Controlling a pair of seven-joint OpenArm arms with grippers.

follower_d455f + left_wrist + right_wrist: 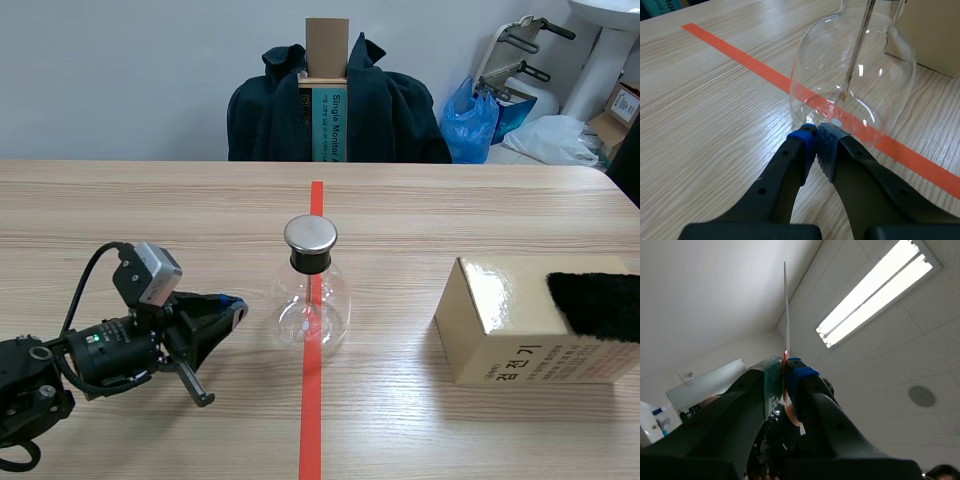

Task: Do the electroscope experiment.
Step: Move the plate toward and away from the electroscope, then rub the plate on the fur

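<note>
Clenched on nothing, the left gripper (816,135) had the glass flask (855,75) just ahead of its tips, perhaps bracing it, while the upturned right gripper (785,372) pinched a thin rod (786,305) clear.

Premises assessed as an office-type room put to use as a test laboratory. A long wood-grain table (120,210) serves as the bench; an orange-red tape line (312,400) runs down the table's middle, with a glass flask (311,300) standing on it. Behind the table's far edge stands a plain pale wall (120,70), and against it a chair draped with a dark jacket (390,110) carries an upright cardboard box (327,45). Past the table's far right corner, stores are heaped loosely: a blue plastic bag (470,120), a white bag (555,138), cartons (622,105). Above the table, a white ceiling (930,340) carries a twin-tube fluorescent light (875,292) and a round fitting (922,396).
</note>
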